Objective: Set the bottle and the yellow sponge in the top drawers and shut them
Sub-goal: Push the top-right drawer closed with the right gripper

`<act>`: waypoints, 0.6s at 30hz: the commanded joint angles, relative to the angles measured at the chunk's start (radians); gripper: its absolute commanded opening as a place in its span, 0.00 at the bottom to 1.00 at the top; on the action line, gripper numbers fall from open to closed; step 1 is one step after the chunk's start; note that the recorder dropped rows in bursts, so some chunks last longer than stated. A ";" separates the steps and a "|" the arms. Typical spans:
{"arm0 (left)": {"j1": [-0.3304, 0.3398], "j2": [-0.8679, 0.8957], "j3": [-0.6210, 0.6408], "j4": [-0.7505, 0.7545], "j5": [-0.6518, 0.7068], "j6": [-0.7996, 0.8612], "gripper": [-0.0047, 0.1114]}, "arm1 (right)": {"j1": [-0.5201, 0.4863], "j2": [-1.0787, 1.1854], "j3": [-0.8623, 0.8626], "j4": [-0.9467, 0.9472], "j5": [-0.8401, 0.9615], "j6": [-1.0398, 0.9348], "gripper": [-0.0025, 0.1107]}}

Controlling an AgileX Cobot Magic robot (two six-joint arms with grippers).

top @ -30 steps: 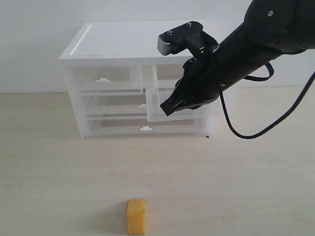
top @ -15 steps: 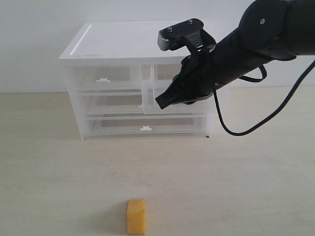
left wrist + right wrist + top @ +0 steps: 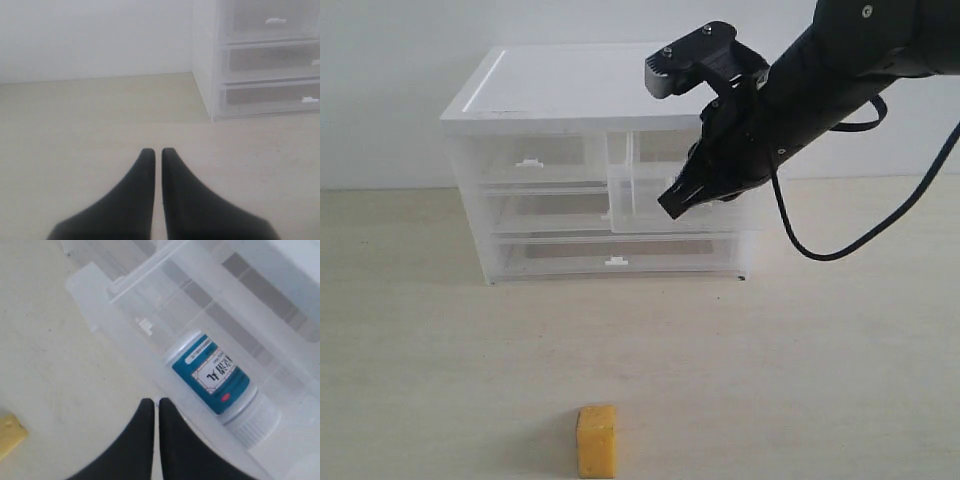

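**Pale tabletop, white wall: bottle in a drawer, sponge out in the open**

You are working on a light wooden tabletop [image 3: 820,380] against a plain white wall [image 3: 380,80], with the translucent drawer cabinet [image 3: 570,85] at the back. The right top drawer [image 3: 635,205] stands partly pulled out. The bottle [image 3: 212,377] lies on its side inside it, teal label up. Your right gripper [image 3: 676,204] has its jaws pressed together with nothing between them. Its tips sit at that drawer's front wall, and you cannot tell from these views whether they touch it. The left top drawer [image 3: 535,160] sits flush in the cabinet. The yellow sponge [image 3: 597,440] stands alone near the table's front edge, well apart from the cabinet. Your left gripper [image 3: 157,152] is also closed and empty, well above bare table off the cabinet's side.
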State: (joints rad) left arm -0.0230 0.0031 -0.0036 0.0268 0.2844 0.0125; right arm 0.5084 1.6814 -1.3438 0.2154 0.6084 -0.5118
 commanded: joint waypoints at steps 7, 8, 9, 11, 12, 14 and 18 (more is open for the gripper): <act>0.002 -0.003 0.004 -0.008 -0.008 0.003 0.08 | -0.002 0.089 -0.006 -0.051 -0.321 0.014 0.03; 0.002 -0.003 0.004 -0.008 -0.008 0.003 0.08 | -0.002 0.098 -0.006 -0.051 -0.347 0.014 0.03; 0.002 -0.003 0.004 -0.008 -0.008 0.003 0.08 | -0.002 0.108 -0.006 -0.051 -0.405 0.012 0.03; 0.002 -0.003 0.004 -0.008 -0.008 0.003 0.08 | -0.005 0.117 -0.006 -0.051 -0.452 0.010 0.03; 0.002 -0.003 0.004 -0.008 -0.008 0.003 0.08 | -0.007 0.122 -0.006 -0.051 -0.477 0.010 0.03; 0.002 -0.003 0.004 -0.008 -0.008 0.003 0.08 | -0.011 0.132 -0.006 -0.051 -0.515 0.010 0.03; 0.002 -0.003 0.004 -0.008 -0.008 0.003 0.08 | -0.026 0.142 -0.006 -0.047 -0.540 0.013 0.03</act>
State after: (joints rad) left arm -0.0230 0.0031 -0.0036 0.0268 0.2844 0.0125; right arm 0.4999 1.8265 -1.3438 0.1678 0.1342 -0.5039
